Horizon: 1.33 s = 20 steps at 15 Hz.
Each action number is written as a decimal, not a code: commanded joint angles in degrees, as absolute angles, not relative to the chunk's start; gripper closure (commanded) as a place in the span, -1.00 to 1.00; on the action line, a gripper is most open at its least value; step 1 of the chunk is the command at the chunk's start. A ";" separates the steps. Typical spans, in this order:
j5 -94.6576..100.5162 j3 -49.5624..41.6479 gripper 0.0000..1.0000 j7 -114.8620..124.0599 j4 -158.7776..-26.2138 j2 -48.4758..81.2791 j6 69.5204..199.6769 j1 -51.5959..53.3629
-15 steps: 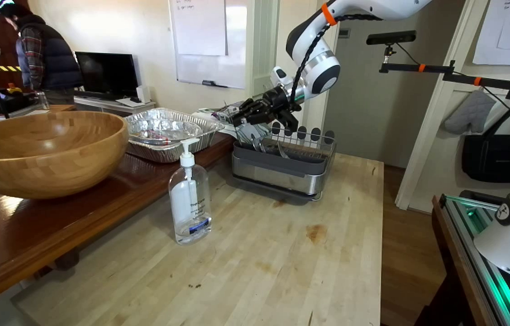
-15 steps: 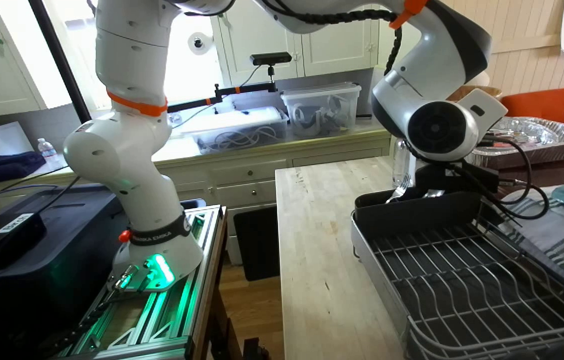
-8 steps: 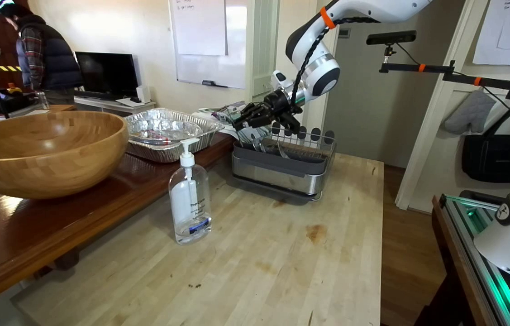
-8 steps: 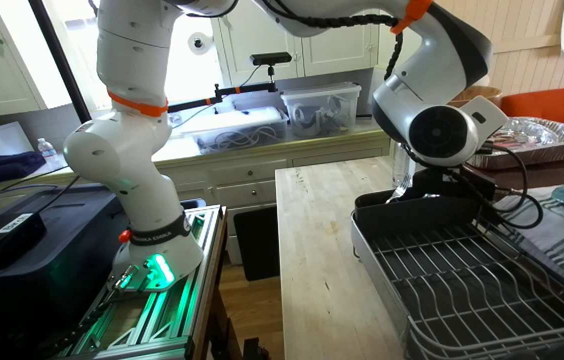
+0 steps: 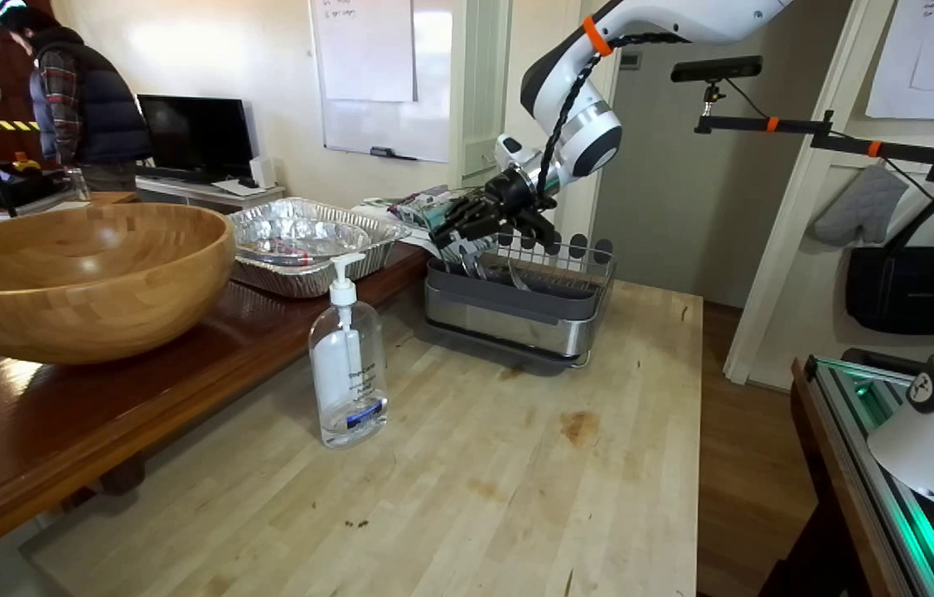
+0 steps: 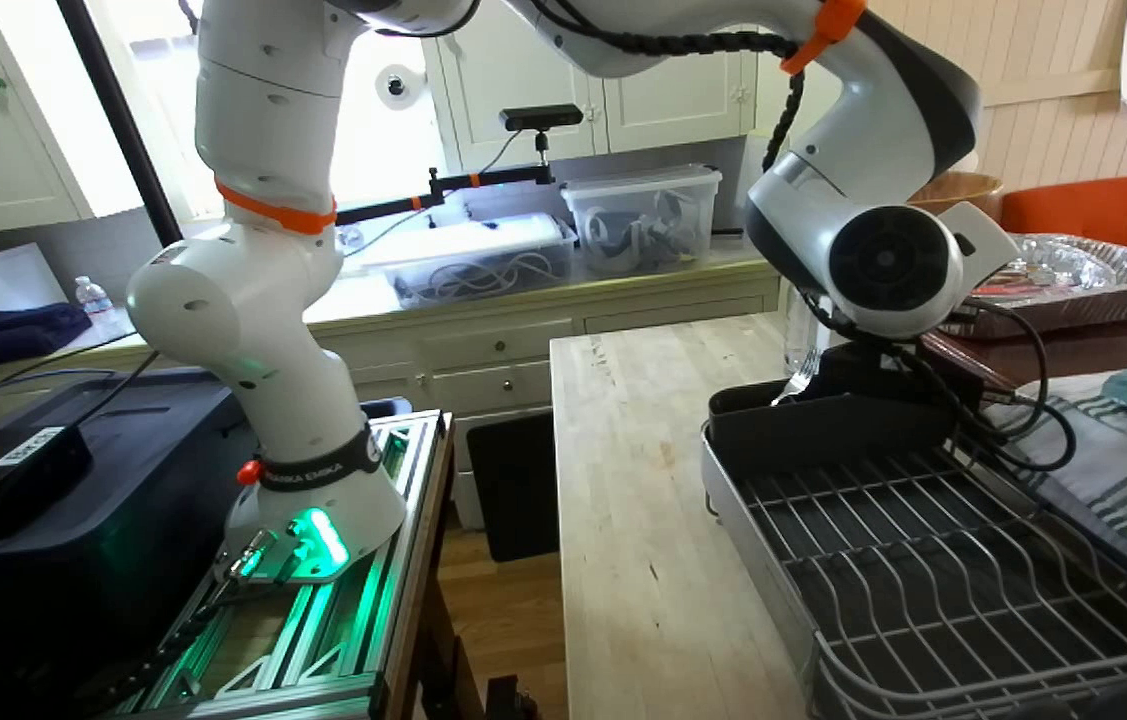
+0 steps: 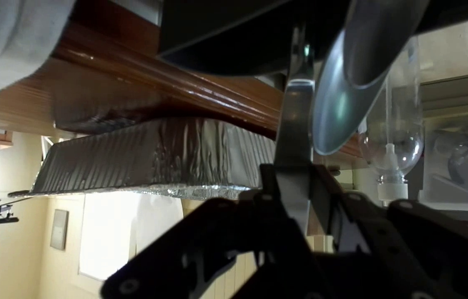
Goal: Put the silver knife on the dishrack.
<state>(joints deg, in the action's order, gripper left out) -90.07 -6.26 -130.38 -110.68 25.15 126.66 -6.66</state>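
Gripping a slender, flat, dull silver metal table knife [image 7: 295,124], the jaws were clenched about its near end, one to each edge. From there the knife reached toward a long, dark grey cutlery holder [image 6: 823,437]; its far end was lost against that dark shape, and I could not tell whether it was inside. Just beside it in the wrist view showed a rounded, bluish metal piece [image 7: 337,108], perhaps a spoon. The holder sat at one end of the low, rectangular grey-silver metal dishrack [image 5: 508,319], which stood on a pale wooden desk [image 5: 516,489], apart from a clear plastic pump bottle [image 5: 349,373].

By my judgement the grasp was done and the knife already at the rack, the release not yet made. If the holder was the goal, only lowering and letting go remained; if the thin metal wire grid [image 6: 933,570] was meant, the knife had yet to be laid across it.
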 commanded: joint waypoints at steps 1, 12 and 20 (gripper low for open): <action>-86.92 -6.84 0.87 -126.75 -109.28 26.19 128.37 -5.98; -84.55 -6.60 -0.99 -125.37 -109.24 25.39 130.90 -6.29; -85.00 -6.45 -0.98 -122.27 -110.26 23.47 137.10 -5.01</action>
<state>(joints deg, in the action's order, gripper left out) -85.90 -6.34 -125.89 -109.50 24.87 132.38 -6.43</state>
